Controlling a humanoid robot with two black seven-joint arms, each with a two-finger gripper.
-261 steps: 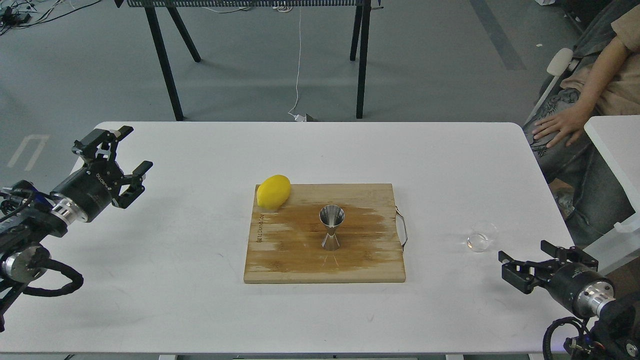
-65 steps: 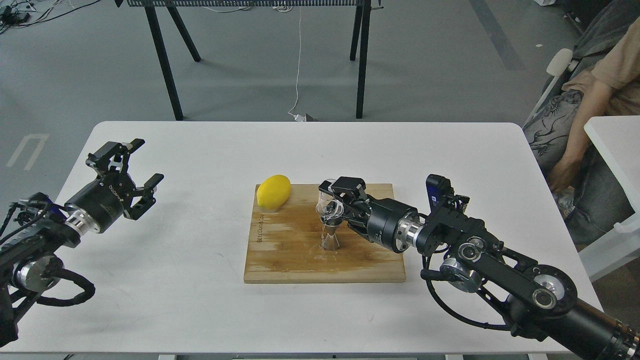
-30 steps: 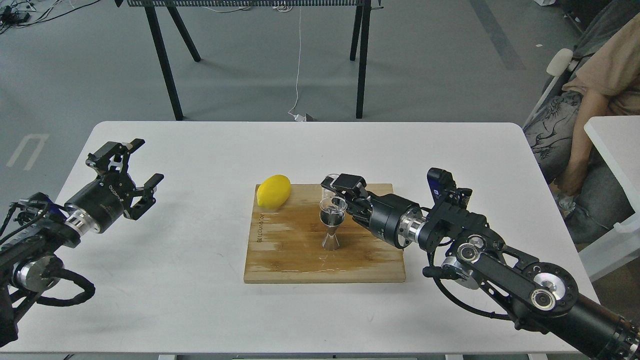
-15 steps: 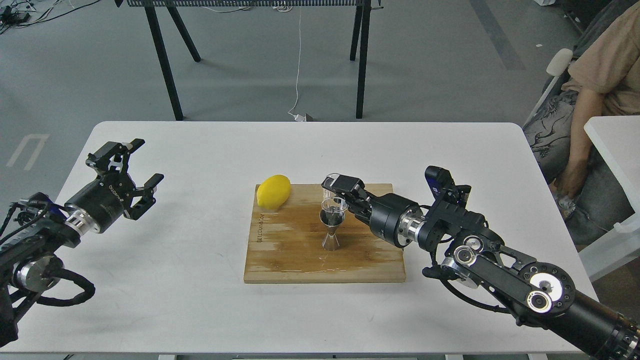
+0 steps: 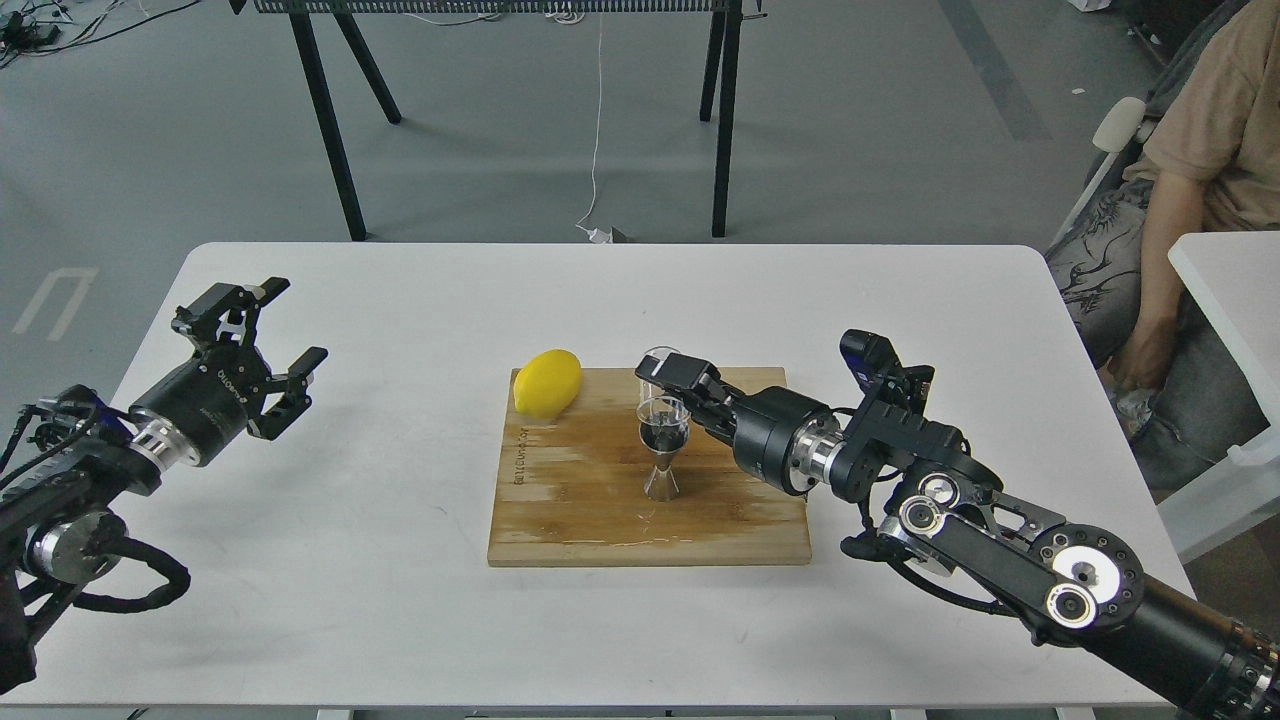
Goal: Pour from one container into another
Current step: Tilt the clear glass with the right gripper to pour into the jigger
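Note:
The steel jigger (image 5: 662, 468) stands upright in the middle of the wooden cutting board (image 5: 580, 510), and its upper cup looks dark inside. My right gripper (image 5: 668, 390) reaches in from the right and is shut on the small clear glass tumbler (image 5: 650, 368). The tumbler hangs directly over the jigger's mouth, almost touching its rim. Its tilt is hard to read through the clear glass. My left gripper (image 5: 265, 340) hovers open and empty over the table's left side, far from the board.
A yellow lemon (image 5: 547, 382) lies on the board's back left corner. The board's surface shows wet patches around the jigger. A seated person (image 5: 1190, 200) is at the right beyond the white table (image 5: 400, 620). A second table edge (image 5: 1225, 290) is at far right.
The right arm took the tumbler from the table's right side and tipped it over the jigger. In the last second the gripper and tumbler crept slightly left. The left arm stayed still.

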